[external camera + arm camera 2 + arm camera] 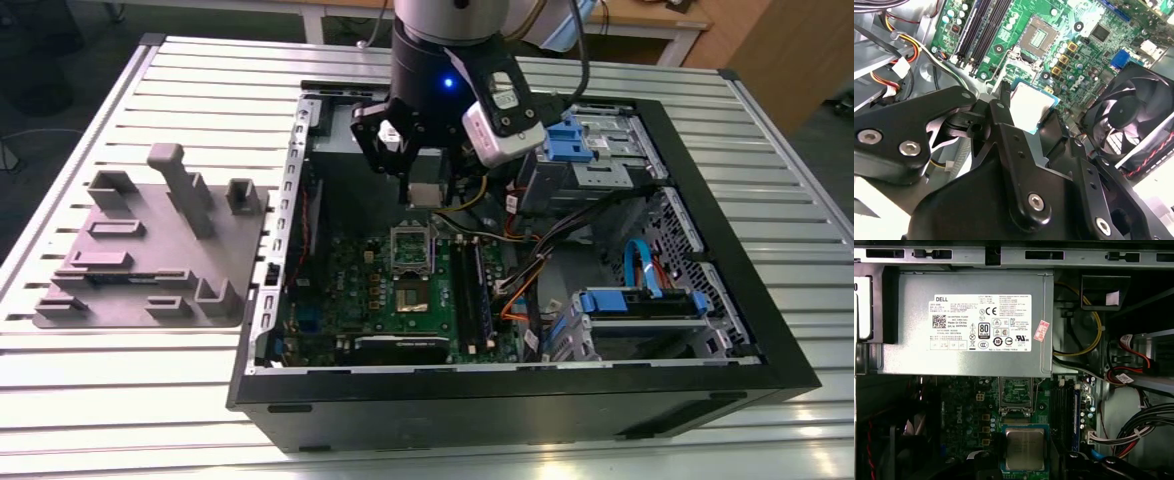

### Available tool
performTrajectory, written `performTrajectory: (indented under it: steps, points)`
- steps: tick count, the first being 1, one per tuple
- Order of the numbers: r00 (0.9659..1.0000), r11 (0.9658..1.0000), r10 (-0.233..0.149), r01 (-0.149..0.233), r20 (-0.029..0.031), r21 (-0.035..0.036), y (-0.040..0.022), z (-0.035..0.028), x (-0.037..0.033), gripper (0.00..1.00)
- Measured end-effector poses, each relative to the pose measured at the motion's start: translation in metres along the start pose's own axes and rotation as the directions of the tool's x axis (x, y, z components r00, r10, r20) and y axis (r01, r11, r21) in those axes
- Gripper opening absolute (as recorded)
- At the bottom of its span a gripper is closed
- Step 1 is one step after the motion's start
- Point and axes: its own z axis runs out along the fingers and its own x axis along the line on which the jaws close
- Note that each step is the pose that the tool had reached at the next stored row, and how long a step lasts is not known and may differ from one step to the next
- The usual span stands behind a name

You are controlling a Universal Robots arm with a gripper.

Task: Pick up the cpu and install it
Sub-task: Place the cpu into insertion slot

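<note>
The black gripper (pixel 1028 111) is clamped on the thin silvery square cpu (pixel 1031 102), above the green motherboard (pixel 1089 55) and near the metal-framed socket (pixel 1040 34). Tilt or misalignment could bend socket pins. A slack grip could drop the chip.

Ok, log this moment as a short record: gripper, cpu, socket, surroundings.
gripper: shut on the cpu, above the motherboard inside the open computer case
cpu: held off the board, silvery top showing in the first wrist view, not yet seated
socket: on the motherboard, open, no chip in it
surroundings: slatted metal table; grey fixture tray at the exterior view's left of the case
</note>
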Motion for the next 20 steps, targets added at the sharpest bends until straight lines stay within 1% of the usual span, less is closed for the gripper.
performTrajectory:
  steps: [3,5,8,13,15,17,20]
  points:
    - [1.0000,1.0000,0.000,0.000,0.0000,0.0000,0.0001,0.0048,0.0000,0.47]
    - [1.0000,1.0000,0.000,0.000,-0.0002,0.0003,-0.0006,0.0063,0.0000,0.47]
    - [1.0000,1.0000,0.000,0.000,-0.0002,0.0001,-0.0050,0.0076,-0.0001,0.47]
    - [1.0000,1.0000,0.003,-0.003,-0.0004,0.0000,-0.0100,0.0099,-0.0001,0.47]
    - [1.0000,1.0000,0.002,-0.002,-0.0015,0.0001,-0.0101,0.0136,-0.0001,0.47]
    - [1.0000,1.0000,-0.007,0.007,-0.0021,0.0001,-0.0103,0.0172,-0.0002,0.47]
    - [0.9999,0.9999,-0.014,0.014,-0.0028,0.0001,-0.0123,0.0226,-0.0002,0.47]
